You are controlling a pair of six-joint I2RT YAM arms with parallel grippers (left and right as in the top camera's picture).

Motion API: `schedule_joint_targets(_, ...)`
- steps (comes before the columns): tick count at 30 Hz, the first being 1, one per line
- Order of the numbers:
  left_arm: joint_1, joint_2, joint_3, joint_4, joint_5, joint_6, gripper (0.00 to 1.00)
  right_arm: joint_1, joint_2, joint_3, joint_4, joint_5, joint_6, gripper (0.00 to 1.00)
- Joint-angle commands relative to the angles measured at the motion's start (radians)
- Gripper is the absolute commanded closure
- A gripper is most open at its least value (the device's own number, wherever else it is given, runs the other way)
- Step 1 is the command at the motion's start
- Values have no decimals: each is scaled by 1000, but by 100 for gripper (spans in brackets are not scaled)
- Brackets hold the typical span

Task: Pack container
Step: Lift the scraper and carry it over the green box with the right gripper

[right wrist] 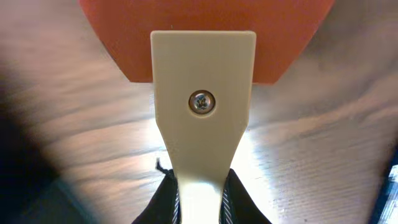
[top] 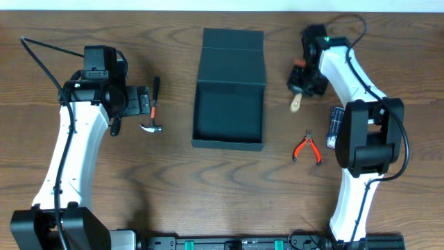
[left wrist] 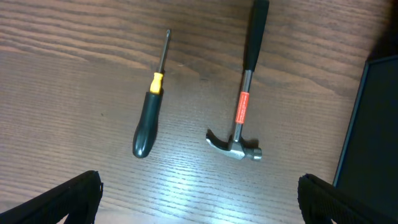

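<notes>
The container (top: 229, 114), a dark teal-black box, stands open at the table's middle with its flap lid (top: 232, 54) laid back on the far side; its edge shows in the left wrist view (left wrist: 373, 124). My left gripper (top: 132, 104) (left wrist: 199, 199) is open and empty above a hammer (top: 153, 114) (left wrist: 242, 106) and a black and yellow screwdriver (left wrist: 149, 118). My right gripper (top: 305, 80) (right wrist: 200, 199) is shut on the cream handle of a scraper (top: 296, 104) (right wrist: 202, 99) with an orange blade (right wrist: 205, 31), to the right of the lid.
Red-handled pliers (top: 306, 147) lie on the table to the right of the container's near corner. A dark blue striped object (top: 335, 126) lies by the right arm. The table is brown wood.
</notes>
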Motion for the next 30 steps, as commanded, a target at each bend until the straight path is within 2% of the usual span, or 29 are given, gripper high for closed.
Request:
schedule_joint_targets(1,-3,1,26,-2,-2,-16,1,51,-77,140,-49,20,-138,99)
schedule_joint_targets(7,-3,1,26,-2,-2,-16,1,147,-171,333,-189,-29,-303,99)
schedule_joint_targets(10,-3,1,26,-2,-2,-16,2,215,-222,370,-244,-72,-374,99)
schedule_joint_targets(17,-3,1,26,-3,-2,-16,2,406,-241,359,-391,-116,-475,99)
schedule_joint_targets(21,-3,1,26,-2,-2,-16,2,503,-233,317,-414,-114,-556,99)
schedule_joint_targets(25,-3,1,26,-3,-2,-16,2,547,-225,264,-408,-82,-580,99)
schedule_joint_targets(30,-3,1,26,-3,-2,-16,1,532,-224,157,-341,-77,-591,99)
